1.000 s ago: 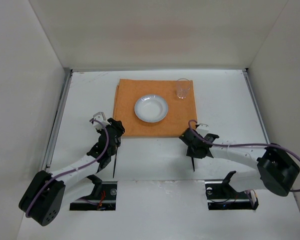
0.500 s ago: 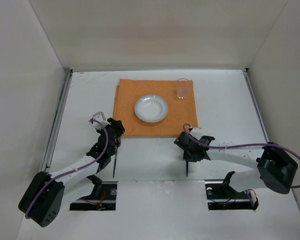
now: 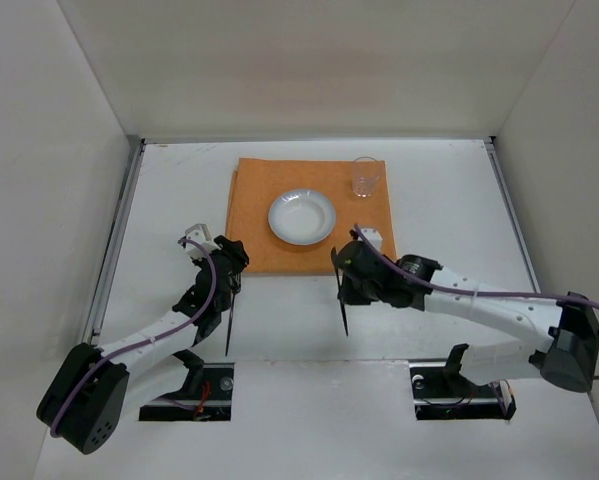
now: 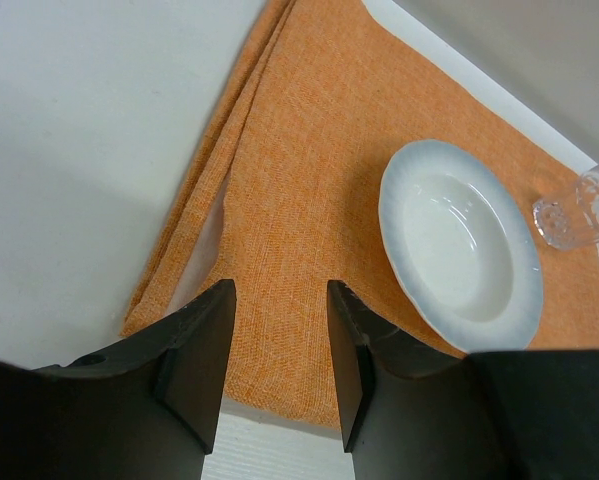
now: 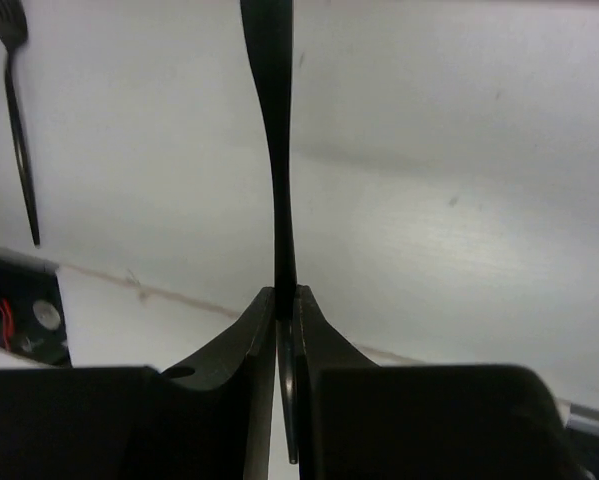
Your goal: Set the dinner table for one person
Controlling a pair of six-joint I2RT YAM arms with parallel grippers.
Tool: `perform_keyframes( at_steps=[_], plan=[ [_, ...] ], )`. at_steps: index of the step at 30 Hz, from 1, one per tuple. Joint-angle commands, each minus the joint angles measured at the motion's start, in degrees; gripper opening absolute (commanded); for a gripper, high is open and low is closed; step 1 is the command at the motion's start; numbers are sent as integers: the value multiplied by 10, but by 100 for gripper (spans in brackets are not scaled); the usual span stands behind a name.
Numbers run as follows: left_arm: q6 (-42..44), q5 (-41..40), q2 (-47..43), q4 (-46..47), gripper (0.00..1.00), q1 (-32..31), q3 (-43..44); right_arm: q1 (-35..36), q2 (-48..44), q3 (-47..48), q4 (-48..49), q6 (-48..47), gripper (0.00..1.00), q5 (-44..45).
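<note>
Orange cloth mat (image 3: pixel 259 200), white plate (image 3: pixel 301 216) at its middle, clear glass (image 3: pixel 365 177) on its far right corner, black fork (image 3: pixel 229 325) apart.

High view over dinner table (image 3: pixel 179 190), wrist views close

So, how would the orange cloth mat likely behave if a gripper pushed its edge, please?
Likely floppy: the orange cloth mat shows loose folded layers at its left edge, so it'd probably bunch. The plate and glass might ride along.
</note>
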Motion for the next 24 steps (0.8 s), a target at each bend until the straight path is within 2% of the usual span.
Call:
perform_keyframes(
  at_steps=[1, 6, 9, 24],
  plan=[
    [-2, -2, -5, 17, 39, 3, 3, -69, 32, 21, 64, -88, 11, 22],
    [-1, -2, -3, 17, 39, 3, 2, -190, 108, 44, 169, -171, 10, 21],
    [0, -2, 3, 18, 39, 3, 4, -234, 163, 81, 213, -197, 10, 4],
    [1, -2, 16, 19, 39, 7, 7, -308, 336, 188, 274, -241, 11, -44]
  ],
)
